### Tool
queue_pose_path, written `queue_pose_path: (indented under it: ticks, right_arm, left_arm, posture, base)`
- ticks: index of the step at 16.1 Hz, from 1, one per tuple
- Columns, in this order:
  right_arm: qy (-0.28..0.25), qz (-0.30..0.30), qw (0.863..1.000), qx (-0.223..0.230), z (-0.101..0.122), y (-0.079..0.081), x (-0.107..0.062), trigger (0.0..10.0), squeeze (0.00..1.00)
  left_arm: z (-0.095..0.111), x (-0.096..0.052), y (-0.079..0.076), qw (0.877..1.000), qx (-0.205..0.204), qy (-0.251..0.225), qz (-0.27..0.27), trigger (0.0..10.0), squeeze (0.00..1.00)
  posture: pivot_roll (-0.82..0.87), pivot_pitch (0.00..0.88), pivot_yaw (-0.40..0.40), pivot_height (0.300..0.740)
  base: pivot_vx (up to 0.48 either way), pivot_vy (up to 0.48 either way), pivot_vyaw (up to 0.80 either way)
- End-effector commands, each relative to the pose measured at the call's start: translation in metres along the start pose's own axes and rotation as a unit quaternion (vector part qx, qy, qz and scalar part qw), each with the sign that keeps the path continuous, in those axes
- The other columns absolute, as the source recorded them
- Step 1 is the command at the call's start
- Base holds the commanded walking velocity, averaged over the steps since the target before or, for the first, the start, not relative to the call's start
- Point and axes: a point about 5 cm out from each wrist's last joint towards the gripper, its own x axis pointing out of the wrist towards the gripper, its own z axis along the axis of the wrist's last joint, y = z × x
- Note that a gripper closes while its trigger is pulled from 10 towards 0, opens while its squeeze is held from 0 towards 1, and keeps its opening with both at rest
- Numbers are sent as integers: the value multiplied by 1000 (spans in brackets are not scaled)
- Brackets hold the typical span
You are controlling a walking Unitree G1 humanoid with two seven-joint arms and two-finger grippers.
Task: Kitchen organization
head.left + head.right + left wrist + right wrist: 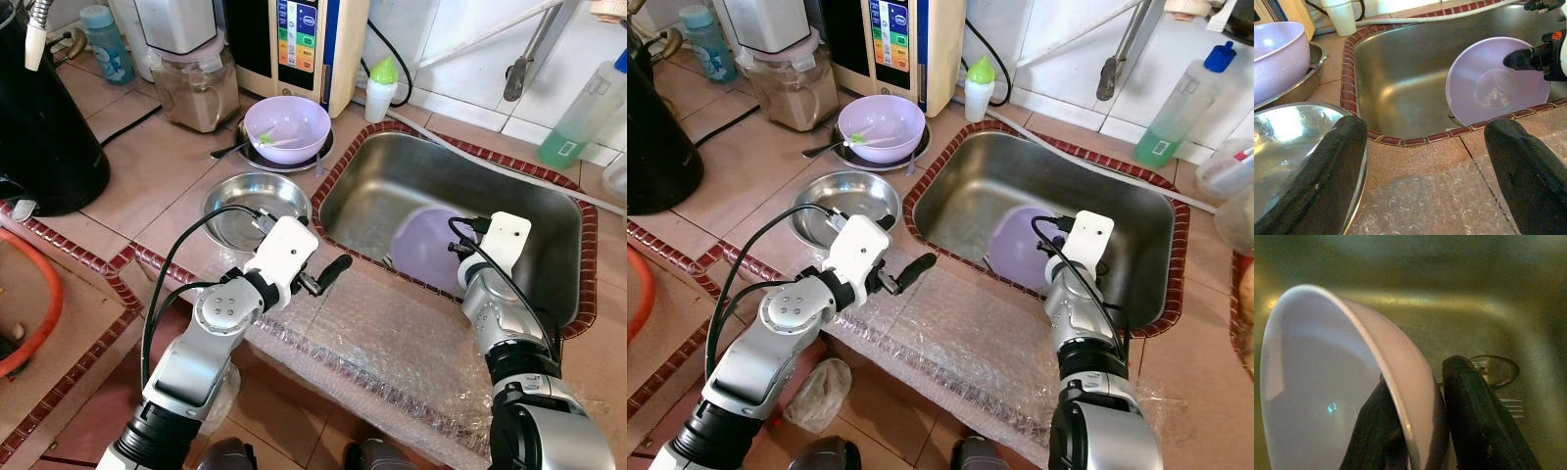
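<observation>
Right end effector (1422, 426): clamped on lilac bowl (1488, 81) rim, inside sink (392, 181) | Left end effector (328, 274): fingers apart, over table's front edge.

Tiled counter (137, 166) with steel bowl (257, 201), bubble wrap (392, 343).

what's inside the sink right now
A purple bowl stands tilted on edge, its rim pinched by the right gripper. Beside it lie a spoon and a fork's tines. The bowl hides the sink floor behind it.
</observation>
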Motion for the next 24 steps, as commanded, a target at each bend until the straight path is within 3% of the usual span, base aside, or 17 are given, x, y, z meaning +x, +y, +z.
queue_pose_path:
  ticks: [1,8,10,13,17,19,21,23,24]
  right_arm:
    - [45,-6,999,-9,-27,-6,-3,10000,1000]
    - [-22,25,999,-11,-9,-2,-3,10000,1000]
    - [-60,38,996,-52,-1,1,-4,10000,1000]
    - [-71,80,994,9,7,11,-4,10000,1000]
    - [-92,121,988,9,8,20,-11,10000,1000]
    - [-114,146,983,-17,5,23,-19,10000,1000]
    - [-133,163,977,-28,7,28,-23,10000,1000]
    - [-155,200,966,-45,12,36,-30,10000,1000]
    - [-163,215,961,-57,13,39,-34,10000,1000]
  left_arm:
    - [5,0,-2,1000,9,-5,-4,10000,1000]
    - [5,3,-1,1000,12,-2,-13,10000,1000]
    - [4,2,-1,1000,11,-1,-13,10000,1000]
    - [5,2,0,1000,10,-2,-6,10000,1000]
    - [12,-5,17,997,-2,-35,76,10000,1000]
    - [21,-17,25,985,-5,-87,149,10000,1000]
    - [25,-25,30,977,-6,-108,186,10000,1000]
    - [19,-39,43,960,-26,-107,256,10000,1000]
    - [7,-44,46,957,-31,-87,276,10000,1000]
  posture:
    - [-32,73,-18,740]
    - [-38,59,-1,740]
    - [-40,62,-3,740]
    - [-40,62,-3,740]
    - [-31,57,-15,740]
    - [-26,54,-24,740]
    - [-26,54,-24,740]
    - [-26,54,-24,740]
    - [-6,52,-28,740]
  base:
    - [0,0,0]
    - [0,0,0]
    - [0,0,0]
    - [0,0,0]
    - [0,0,0]
    - [0,0,0]
    - [0,0,0]
    - [0,0,0]
    - [0,0,0]
